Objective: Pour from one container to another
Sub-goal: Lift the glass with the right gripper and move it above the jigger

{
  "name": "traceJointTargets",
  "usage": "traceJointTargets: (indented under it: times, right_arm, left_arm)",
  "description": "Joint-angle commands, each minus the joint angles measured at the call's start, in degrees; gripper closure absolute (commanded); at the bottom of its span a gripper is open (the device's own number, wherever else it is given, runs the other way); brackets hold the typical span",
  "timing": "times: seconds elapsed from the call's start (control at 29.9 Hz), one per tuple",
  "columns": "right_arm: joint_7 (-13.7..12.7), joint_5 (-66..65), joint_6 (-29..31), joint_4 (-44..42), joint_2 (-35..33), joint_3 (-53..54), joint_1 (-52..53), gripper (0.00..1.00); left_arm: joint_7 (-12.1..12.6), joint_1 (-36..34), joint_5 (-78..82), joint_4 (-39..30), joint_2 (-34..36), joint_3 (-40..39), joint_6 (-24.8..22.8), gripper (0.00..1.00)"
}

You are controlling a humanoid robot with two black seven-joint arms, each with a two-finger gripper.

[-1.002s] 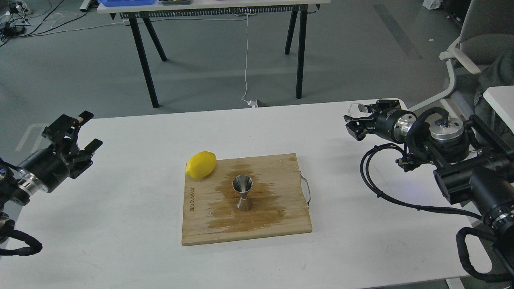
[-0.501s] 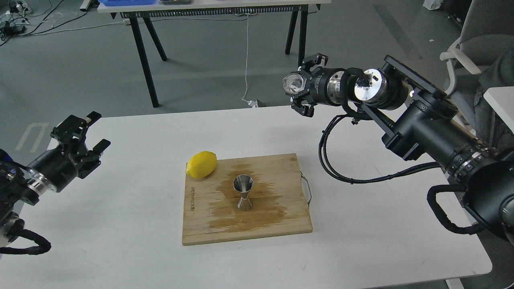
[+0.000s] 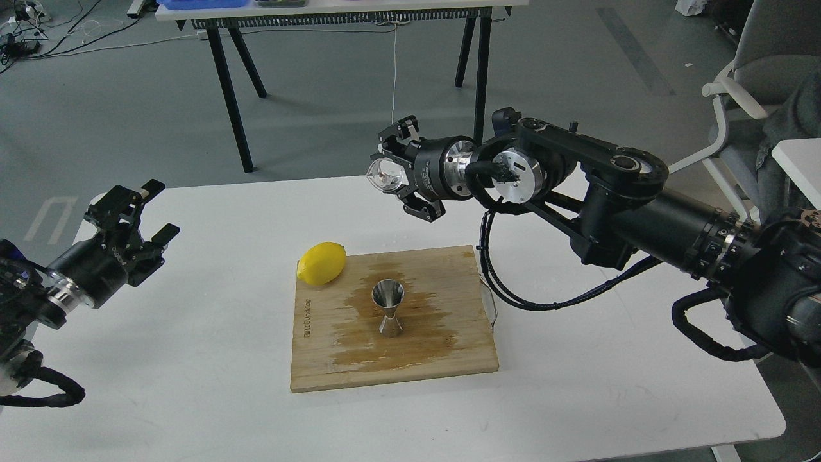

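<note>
A small clear glass cup (image 3: 384,175) is held roughly upright in the air, its mouth turned up, with my right gripper (image 3: 392,174) shut on it. It hangs above and behind the steel hourglass jigger (image 3: 388,308), which stands upright in the middle of a wet wooden cutting board (image 3: 333,359). My left gripper (image 3: 138,221) stands open over the table's left side, nothing between its fingers.
A yellow lemon (image 3: 322,262) rests at the board's back left corner. The board has a wire handle (image 3: 490,305) on its right edge. The white table (image 3: 192,398) carries everything; behind it stand another table's black legs (image 3: 231,96), and a chair (image 3: 750,83) at right.
My right arm has swept left from the table's right side, carrying the glass cup to a spot above and behind the jigger. The left gripper edged slightly right.
</note>
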Motion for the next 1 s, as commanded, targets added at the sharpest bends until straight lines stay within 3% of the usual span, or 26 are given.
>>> traceJointTargets:
  times: [0.0,0.57,0.97]
  right_arm:
    - [0.0,-2.7,2.0,3.1,-1.6,-2.5,0.0,0.84]
    - [0.0,-12.9,9.2,10.4,-3.6,-13.0,0.0,0.84]
    - [0.0,-20.4,12.9,12.2,-4.0,-13.6,0.0,0.84]
  left_arm:
    - [0.0,0.0,0.1,0.0,-0.3,0.0,0.0,0.01]
    - [0.0,0.0,0.1,0.0,-0.9,0.4,0.0,0.01]
    - [0.0,0.0,0.1,0.0,-1.0,0.4,0.0,0.01]
